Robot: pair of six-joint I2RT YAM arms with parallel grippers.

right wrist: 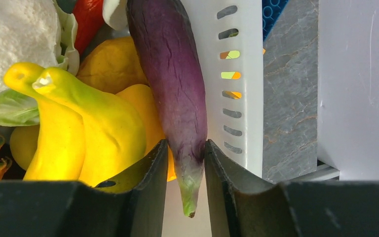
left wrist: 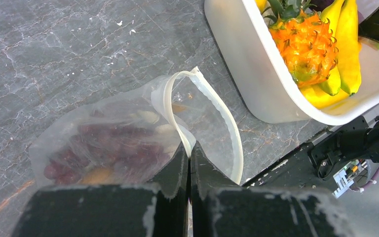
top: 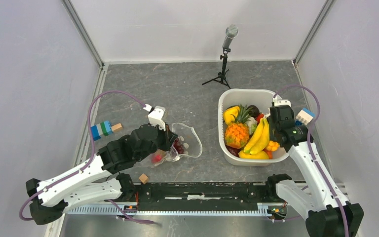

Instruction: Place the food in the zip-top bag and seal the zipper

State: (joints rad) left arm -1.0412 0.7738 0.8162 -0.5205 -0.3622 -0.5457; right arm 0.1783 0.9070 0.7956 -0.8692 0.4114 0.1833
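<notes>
With my left gripper (left wrist: 189, 148) pinched shut on the white zipper strip (left wrist: 171, 112) of the clear dotted plastic bag (left wrist: 103, 128), which lies left of the white plastic basket (right wrist: 252, 74), I should lift the slim purple toy aubergine (right wrist: 170, 74), clamped near its stem in my right gripper (right wrist: 185, 153), straight up before swinging left.

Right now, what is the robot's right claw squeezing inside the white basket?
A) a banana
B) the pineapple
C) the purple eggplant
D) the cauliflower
C: in the right wrist view, the right gripper has one finger pressed against each side of the purple eggplant, near its stem end. The eggplant lies next to the slotted wall of the white basket.
</notes>
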